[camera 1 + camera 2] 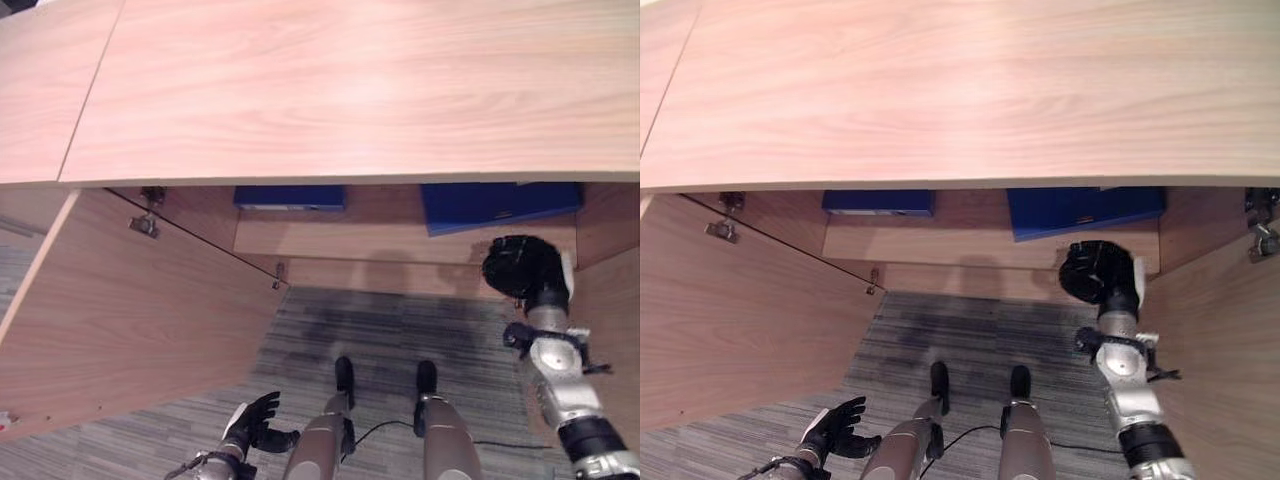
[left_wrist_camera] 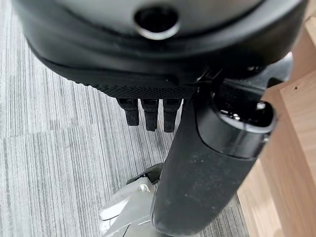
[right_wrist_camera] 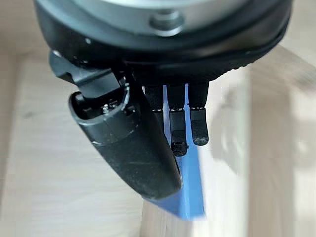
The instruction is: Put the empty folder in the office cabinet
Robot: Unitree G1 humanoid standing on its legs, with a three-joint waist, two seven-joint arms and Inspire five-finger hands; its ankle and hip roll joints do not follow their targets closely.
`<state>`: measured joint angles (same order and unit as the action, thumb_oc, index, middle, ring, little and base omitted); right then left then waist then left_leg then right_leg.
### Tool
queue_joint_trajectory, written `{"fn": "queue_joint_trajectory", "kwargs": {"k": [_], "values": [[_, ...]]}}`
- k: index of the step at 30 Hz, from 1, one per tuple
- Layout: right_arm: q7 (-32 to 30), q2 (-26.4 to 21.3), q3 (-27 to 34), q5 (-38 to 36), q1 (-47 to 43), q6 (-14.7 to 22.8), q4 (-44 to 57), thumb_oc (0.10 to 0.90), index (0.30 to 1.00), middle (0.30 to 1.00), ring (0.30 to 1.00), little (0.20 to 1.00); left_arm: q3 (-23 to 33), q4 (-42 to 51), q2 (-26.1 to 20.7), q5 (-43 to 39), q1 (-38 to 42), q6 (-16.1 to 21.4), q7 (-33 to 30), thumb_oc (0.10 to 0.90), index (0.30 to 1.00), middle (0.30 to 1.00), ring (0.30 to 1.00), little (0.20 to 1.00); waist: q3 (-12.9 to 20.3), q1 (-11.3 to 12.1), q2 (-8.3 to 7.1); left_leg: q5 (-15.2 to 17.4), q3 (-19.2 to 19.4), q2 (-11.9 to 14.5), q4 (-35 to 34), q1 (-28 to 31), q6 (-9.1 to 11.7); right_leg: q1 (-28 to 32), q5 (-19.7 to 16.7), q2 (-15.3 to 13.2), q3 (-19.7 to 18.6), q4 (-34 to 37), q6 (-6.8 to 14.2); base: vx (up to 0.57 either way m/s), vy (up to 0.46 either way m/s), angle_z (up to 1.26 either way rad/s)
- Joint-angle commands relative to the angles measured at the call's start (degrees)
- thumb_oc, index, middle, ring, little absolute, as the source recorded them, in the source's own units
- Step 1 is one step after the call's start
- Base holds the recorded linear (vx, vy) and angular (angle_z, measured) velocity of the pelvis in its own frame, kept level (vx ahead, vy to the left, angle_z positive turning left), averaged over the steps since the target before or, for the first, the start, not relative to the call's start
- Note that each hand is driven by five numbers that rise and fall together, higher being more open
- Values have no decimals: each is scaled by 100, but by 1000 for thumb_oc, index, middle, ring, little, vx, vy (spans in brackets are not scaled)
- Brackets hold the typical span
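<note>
Under cabinet top (image 1: 350, 90) — two folders (image 1: 500, 205).

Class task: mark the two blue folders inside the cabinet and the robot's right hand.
Left blue folder (image 1: 290, 196), left eye view, on its front edge.
Right blue folder (image 1: 500, 205), left eye view, on its flat cover.
Right robot hand (image 1: 522, 266), left eye view, on the hand's back.

Both head eyes look down into the cabinet (image 1: 300, 240); wrists close.

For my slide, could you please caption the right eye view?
Right hand raised before the open cabinet's shelf, where two blue folders lie; left hand hangs low.
</note>
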<state>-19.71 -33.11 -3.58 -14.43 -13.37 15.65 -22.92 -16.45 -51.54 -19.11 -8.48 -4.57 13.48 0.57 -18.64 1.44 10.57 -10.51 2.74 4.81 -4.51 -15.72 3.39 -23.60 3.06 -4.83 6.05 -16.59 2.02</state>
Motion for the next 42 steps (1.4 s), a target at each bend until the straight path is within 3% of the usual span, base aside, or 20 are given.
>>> {"fn": "queue_joint_trajectory", "kwargs": {"k": [1, 11, 16, 25, 42], "values": [[-155, -271, -115, 816, -695, 205, 402, 400, 300, 300, 300, 300, -98, 118, -370, 155, -33, 267, 80, 800, 900, 900, 900, 900, -17, 50, -99, 916, -264, 207, 234, 383, 327, 505, 462, -235, -412, 299, 550, 0, 0, 0], [-193, -1075, -1001, 1234, -2397, -288, -1583, 400, 300, 300, 300, 300, -310, 348, -634, -213, -1, 326, 290, 800, 900, 900, 900, 900, -105, 285, -76, 919, -329, 166, 364, 245, 325, 422, 445, -277, -455, 228, 580, 1, 2, 1], [-57, -1235, -1535, 1266, -2982, -405, -2261, 400, 300, 300, 300, 300, -385, 370, -712, -325, 36, 332, 323, 800, 900, 900, 900, 900, -135, 371, -56, 913, -357, 162, 405, 189, 336, 371, 447, -286, -448, 188, 582, 2, 1, 1], [179, -1036, -2137, 1094, -3629, -644, -3659, 400, 300, 300, 300, 300, -591, 446, -781, -559, 171, 324, 310, 800, 900, 900, 900, 900, -250, 558, 7, 855, -466, 160, 439, -1, 345, 258, 467, -295, -381, 139, 577, -1, -2, 2], [234, -1061, -2330, 960, -4260, -854, -4705, 400, 300, 300, 300, 300, -797, 836, -944, -814, 224, 328, 349, 800, 900, 900, 900, 900, -394, 763, 295, 798, -545, 61, 346, -208, 321, -78, 485, -336, -326, 17, 597, -4, 9, 3]]}}
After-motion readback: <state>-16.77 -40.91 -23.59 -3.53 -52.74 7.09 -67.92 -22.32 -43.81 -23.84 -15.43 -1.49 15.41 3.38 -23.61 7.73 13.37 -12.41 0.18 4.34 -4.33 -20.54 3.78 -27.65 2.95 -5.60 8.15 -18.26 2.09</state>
